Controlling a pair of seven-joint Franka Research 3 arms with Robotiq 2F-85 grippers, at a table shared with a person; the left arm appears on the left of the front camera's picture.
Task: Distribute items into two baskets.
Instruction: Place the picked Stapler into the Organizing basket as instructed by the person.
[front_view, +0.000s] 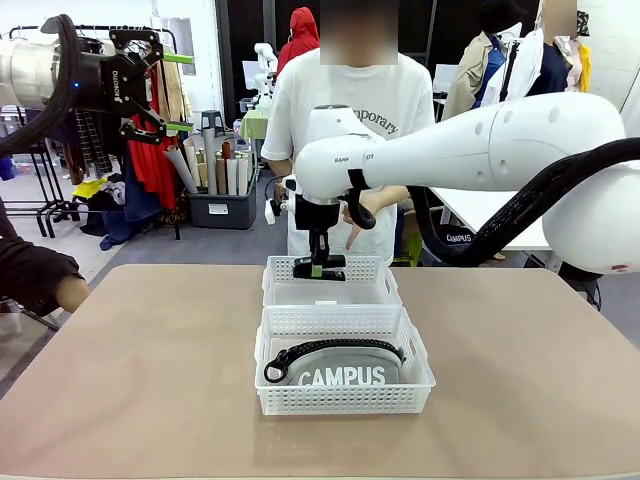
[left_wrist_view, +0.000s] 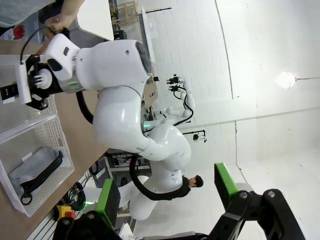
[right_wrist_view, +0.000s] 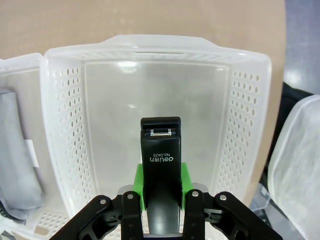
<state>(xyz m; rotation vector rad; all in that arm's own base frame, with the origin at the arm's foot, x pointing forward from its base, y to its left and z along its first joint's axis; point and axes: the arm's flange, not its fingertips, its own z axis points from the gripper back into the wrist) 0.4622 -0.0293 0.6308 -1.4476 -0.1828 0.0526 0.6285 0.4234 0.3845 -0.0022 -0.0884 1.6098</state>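
Small black stapler (right_wrist_view: 160, 175), white "deli" print on top, pinched tight between the green pads of the right gripper (front_view: 320, 268), hanging just over the far basket (front_view: 378, 290). Grey CAMPUS pouch (front_view: 345, 368) lying in the near basket (front_view: 415, 382), black strap on top. Left gripper (front_view: 170, 92) up high, fingers spread wide, holding nothing.

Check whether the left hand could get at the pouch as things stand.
Probably yes. The pouch lies uncovered in the near basket, open from above, and the left hand is raised, open and holding nothing. The right hand with the stapler is over the far basket, not this one.
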